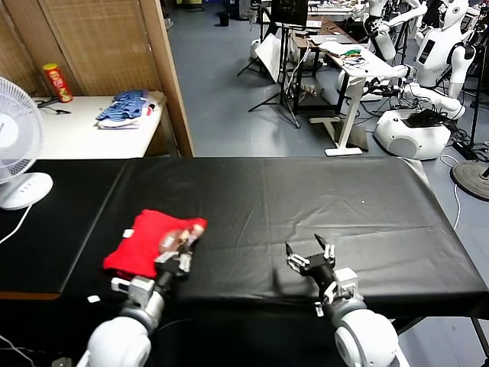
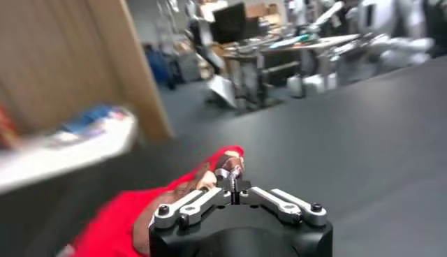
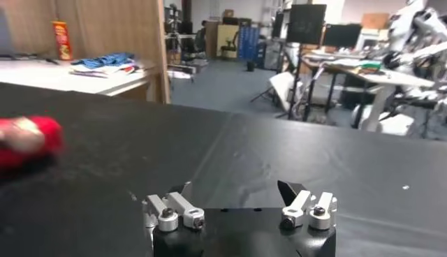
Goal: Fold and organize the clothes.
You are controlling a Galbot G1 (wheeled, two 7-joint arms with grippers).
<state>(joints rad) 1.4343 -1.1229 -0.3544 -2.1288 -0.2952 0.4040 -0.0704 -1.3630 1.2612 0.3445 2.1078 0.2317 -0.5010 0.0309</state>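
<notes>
Head view, folded red T-shirt (image 1: 145, 243) under left hand (image 1: 177, 258), touching

fan (image 1: 15, 145): cut by head view's left edge; T-shirt (image 1: 153, 241) graphic: hidden by left end effector (image 1: 181, 246)

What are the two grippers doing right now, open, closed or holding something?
Left gripper: at the red T-shirt on the black table; nearly closed.
Right gripper: open, holding nothing.

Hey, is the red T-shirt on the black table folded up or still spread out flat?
Folded. The red T-shirt lies as a small compact bundle with doubled edges on the black table, no sleeves spread out.
</notes>
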